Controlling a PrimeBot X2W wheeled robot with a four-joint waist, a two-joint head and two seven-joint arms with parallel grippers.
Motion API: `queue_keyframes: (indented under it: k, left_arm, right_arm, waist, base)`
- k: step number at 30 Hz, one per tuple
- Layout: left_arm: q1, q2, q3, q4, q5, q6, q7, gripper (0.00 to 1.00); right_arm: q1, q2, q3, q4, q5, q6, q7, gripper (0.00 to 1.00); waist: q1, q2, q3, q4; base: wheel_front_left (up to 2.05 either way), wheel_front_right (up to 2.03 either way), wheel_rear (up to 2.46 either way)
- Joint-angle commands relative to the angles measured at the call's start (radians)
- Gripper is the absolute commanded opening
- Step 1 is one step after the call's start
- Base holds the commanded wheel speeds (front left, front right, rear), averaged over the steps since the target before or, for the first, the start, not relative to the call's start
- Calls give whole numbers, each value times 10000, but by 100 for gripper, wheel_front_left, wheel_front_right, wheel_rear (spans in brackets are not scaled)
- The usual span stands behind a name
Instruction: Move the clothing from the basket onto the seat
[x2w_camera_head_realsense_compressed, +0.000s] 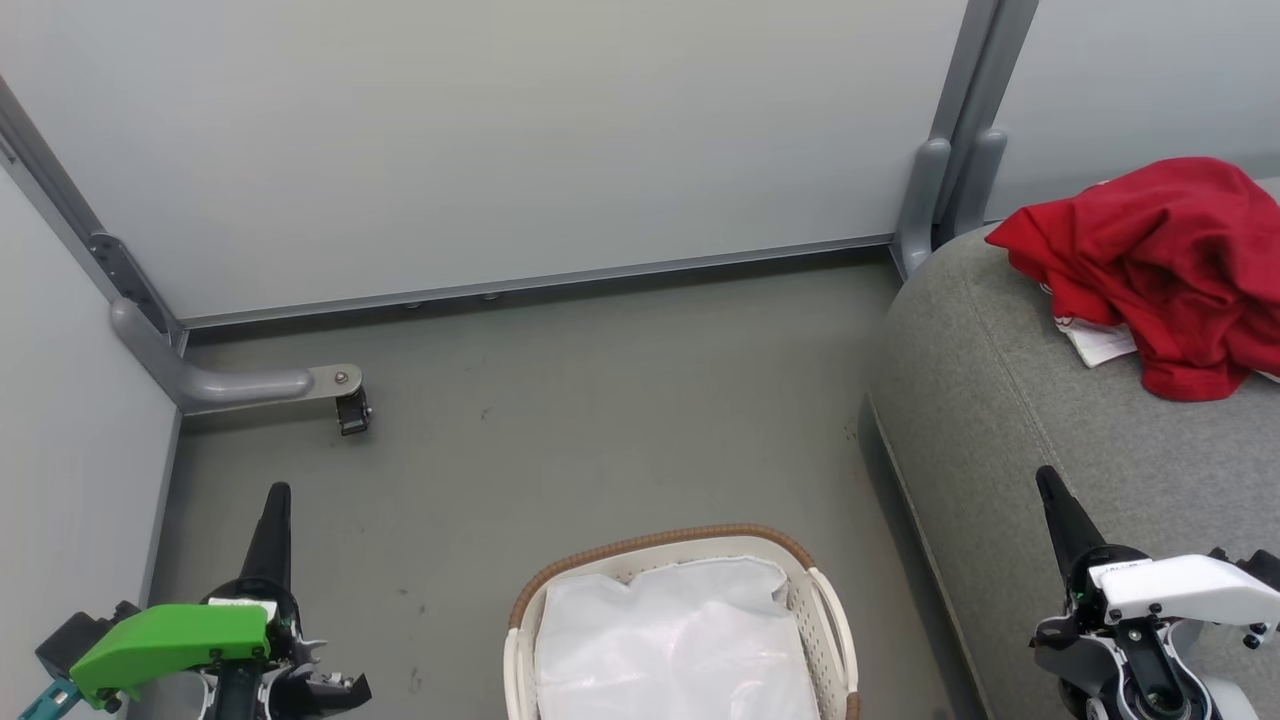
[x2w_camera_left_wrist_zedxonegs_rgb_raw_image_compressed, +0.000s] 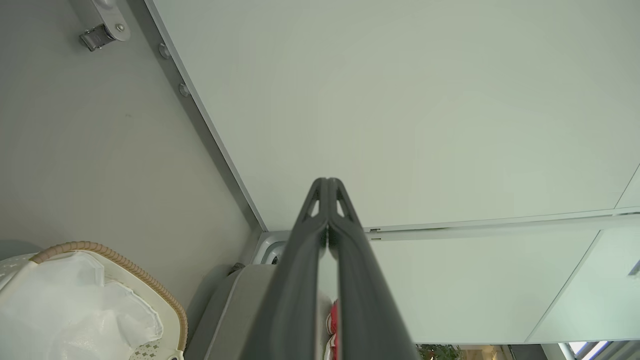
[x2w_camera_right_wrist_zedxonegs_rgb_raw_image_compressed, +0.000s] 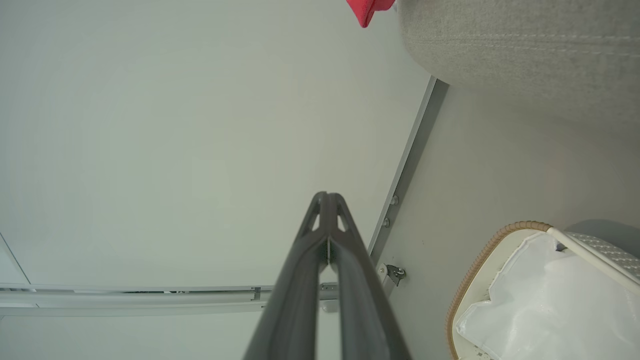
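The red clothing (x2w_camera_head_realsense_compressed: 1165, 265) lies crumpled on the grey seat (x2w_camera_head_realsense_compressed: 1010, 420) at the upper right; a red scrap of it (x2w_camera_right_wrist_zedxonegs_rgb_raw_image_compressed: 367, 9) peeks past the seat's edge (x2w_camera_right_wrist_zedxonegs_rgb_raw_image_compressed: 525, 45). The basket (x2w_camera_head_realsense_compressed: 830, 620) stands on the floor at bottom centre, holding just its white liner (x2w_camera_head_realsense_compressed: 675, 640). My left gripper (x2w_camera_head_realsense_compressed: 277, 495) is shut and bare at the lower left, apart from the basket (x2w_camera_left_wrist_zedxonegs_rgb_raw_image_compressed: 165, 300). My right gripper (x2w_camera_head_realsense_compressed: 1047, 480) is shut and bare at the lower right, over the seat's front edge. Both fingertip pairs (x2w_camera_left_wrist_zedxonegs_rgb_raw_image_compressed: 327, 185) (x2w_camera_right_wrist_zedxonegs_rgb_raw_image_compressed: 327, 197) meet with nothing between them.
Pale partition walls (x2w_camera_head_realsense_compressed: 500, 150) close the back and left, with a grey bracket and a small caster wheel on the floor at the left. A grey post (x2w_camera_head_realsense_compressed: 940, 200) stands by the seat's back corner. Bare grey floor (x2w_camera_head_realsense_compressed: 600, 420) spreads between walls, basket and seat.
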Motion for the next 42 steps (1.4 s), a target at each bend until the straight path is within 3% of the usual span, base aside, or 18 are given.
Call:
queue_keyframes:
  k: [1, 21, 42]
  left_arm:
    - [-202, 72, 56, -59, -203, -56, 62, 0]
    - [-348, 59, 278, -57, -1458, -95, 469, 0]
    - [-319, 34, 297, -51, -1397, -95, 453, 0]
  right_arm:
    - [-161, -62, -44, -68, 247, -5, 80, 0]
    - [-178, -73, -135, -116, 1679, -5, 436, 0]
    - [-174, -73, -131, -112, 1645, -5, 434, 0]
  waist:
    - [0, 85, -1, -9]
    - [0, 102, -16, -132]
    - [0, 102, -16, -132]
  base:
    - [0, 0, 0]
    - [0, 0, 0]
    - [0, 0, 0]
